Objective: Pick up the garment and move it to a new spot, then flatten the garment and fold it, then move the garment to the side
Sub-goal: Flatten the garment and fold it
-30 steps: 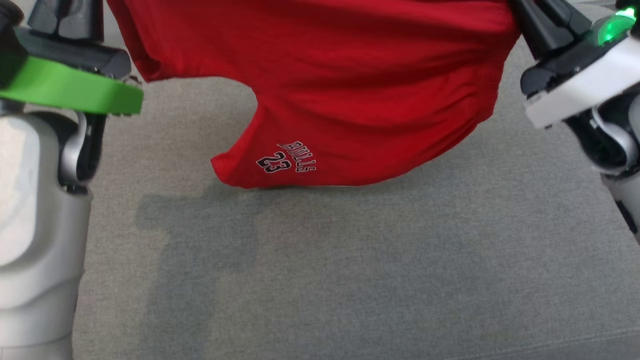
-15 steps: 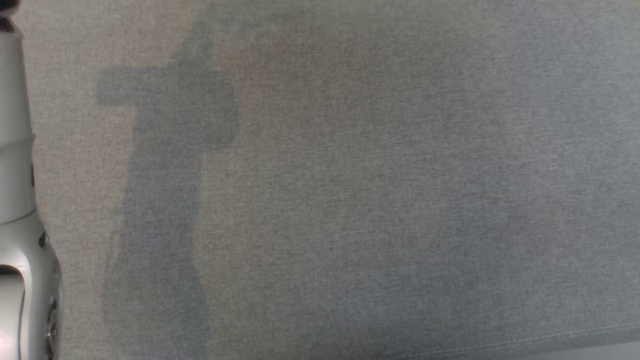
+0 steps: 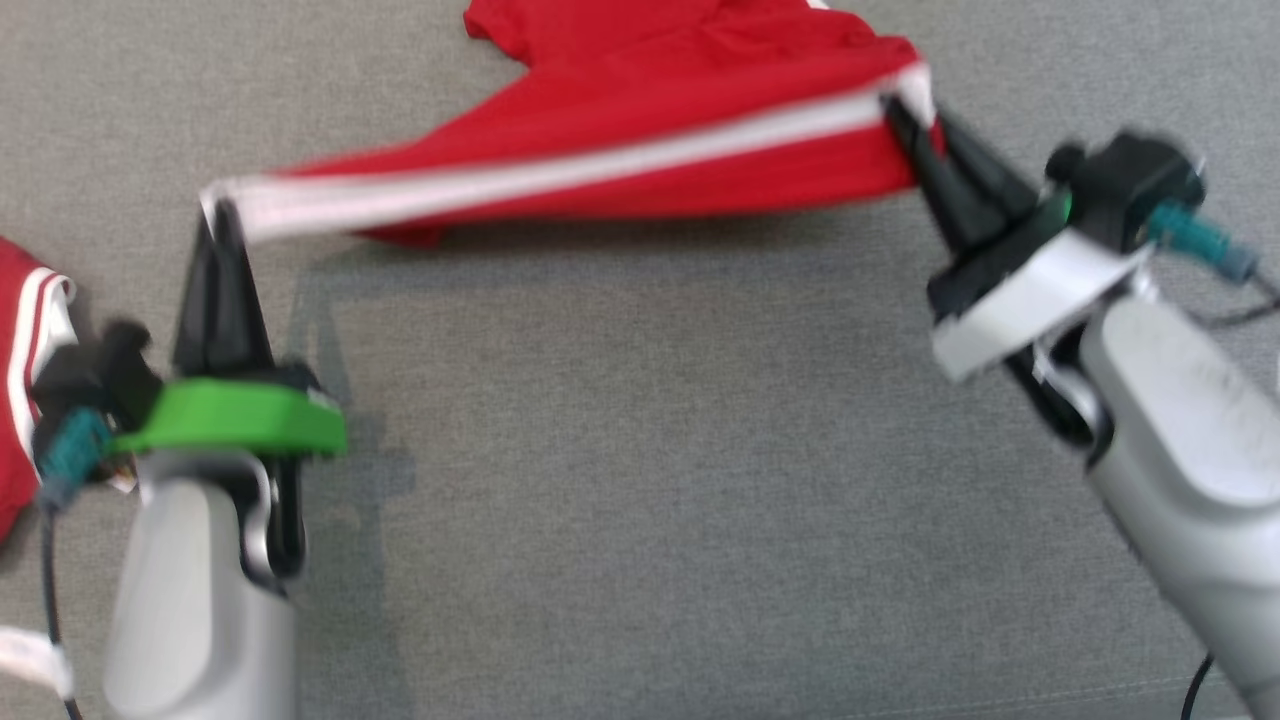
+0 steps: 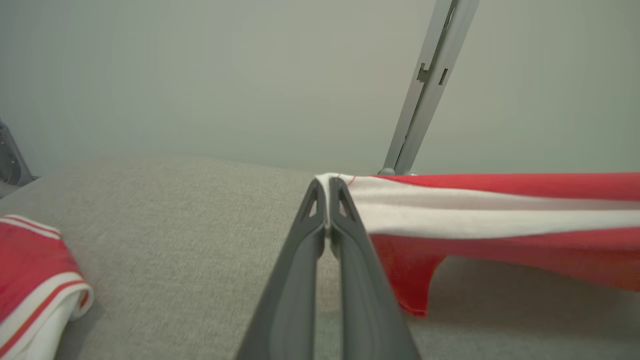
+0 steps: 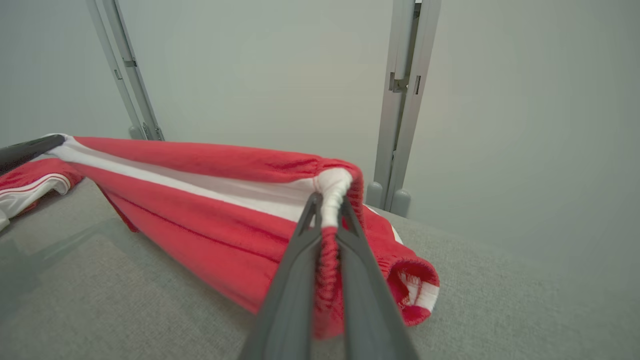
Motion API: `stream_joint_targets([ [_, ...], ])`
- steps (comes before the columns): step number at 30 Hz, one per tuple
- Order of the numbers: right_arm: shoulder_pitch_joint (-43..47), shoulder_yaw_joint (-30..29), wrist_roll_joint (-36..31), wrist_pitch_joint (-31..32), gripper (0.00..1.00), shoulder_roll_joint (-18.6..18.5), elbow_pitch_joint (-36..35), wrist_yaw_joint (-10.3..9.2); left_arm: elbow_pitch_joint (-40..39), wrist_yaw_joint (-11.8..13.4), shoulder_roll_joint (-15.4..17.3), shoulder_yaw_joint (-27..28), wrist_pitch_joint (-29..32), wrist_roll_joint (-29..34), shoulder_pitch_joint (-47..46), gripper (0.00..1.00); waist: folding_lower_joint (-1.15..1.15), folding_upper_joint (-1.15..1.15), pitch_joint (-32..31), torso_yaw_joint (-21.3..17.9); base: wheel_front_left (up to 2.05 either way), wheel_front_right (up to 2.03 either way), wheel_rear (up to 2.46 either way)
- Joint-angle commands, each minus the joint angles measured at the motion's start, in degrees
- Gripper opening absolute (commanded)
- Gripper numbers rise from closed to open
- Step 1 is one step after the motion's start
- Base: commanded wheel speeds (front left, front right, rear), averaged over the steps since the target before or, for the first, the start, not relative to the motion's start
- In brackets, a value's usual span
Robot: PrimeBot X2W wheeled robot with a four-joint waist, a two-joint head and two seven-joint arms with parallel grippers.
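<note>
— Look of the garment (image 3: 650,90)?
— Red and soft, with a broad white stripe (image 3: 560,172) along the stretched edge and a gathered, elastic-looking hem at one end. Blurs in the head view; reads sharper from the wrists.
— Where?
— Hangs taut as a long band between the two claws, over the far part of the grey surface (image 3: 640,480). Bunches in folds toward the far edge. Drops one red flap down to the surface or just above it; cannot tell which.
— And the claws?
— Left claw (image 3: 215,212): pinched together on the white corner at the band's left end. Right claw (image 3: 893,105): clamped on the gathered hem at the right end, cloth squeezed between the two dark fingers (image 5: 295,280).
— Counts?
— Two claws. Two pieces of clothing: the stretched one, plus a second red piece (image 3: 22,340) with white stripes, lying on the surface at the near left, just beside the left arm (image 3: 200,580), well apart from the first. Two grey metal posts (image 5: 402,100) in the right wrist view.
— Surface and room?
— Grey woven cloth, flat and padded-looking, with a soft shadow (image 3: 330,330) next to the left arm. Behind it, a plain pale grey-green wall (image 5: 525,100), with the posts standing at the surface's back edge.
</note>
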Motion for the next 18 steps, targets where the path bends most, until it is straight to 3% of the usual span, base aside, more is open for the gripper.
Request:
stream_joint_targets([
  [1, 3.64, -0.84, 0.71, -0.25, 0.00, -0.26, -0.60, -0.22, 0.28, -0.06, 0.05, 1.22, -0.03, -0.06, 3.13, 0.00, 0.00, 0.00, -2.12, -0.07, 0.00, 0.00, 0.00],
  [12, 26.73, -2.95, 2.60, -0.25, 0.00, 2.44, -5.99, -0.22, -1.39, -0.18, -0.91, 1.14, -0.04, -3.87, 20.42, 0.00, 0.00, 0.00, -10.44, 0.44, 0.00, 0.00, 0.00],
  [18, 35.97, -3.00, 3.13, -0.26, 0.00, 3.57, -8.00, -0.22, -3.03, -0.20, -0.97, -0.03, -0.04, -2.58, 26.80, 0.00, 0.00, 0.00, -13.72, -0.26, 0.00, 0.00, 0.00],
])
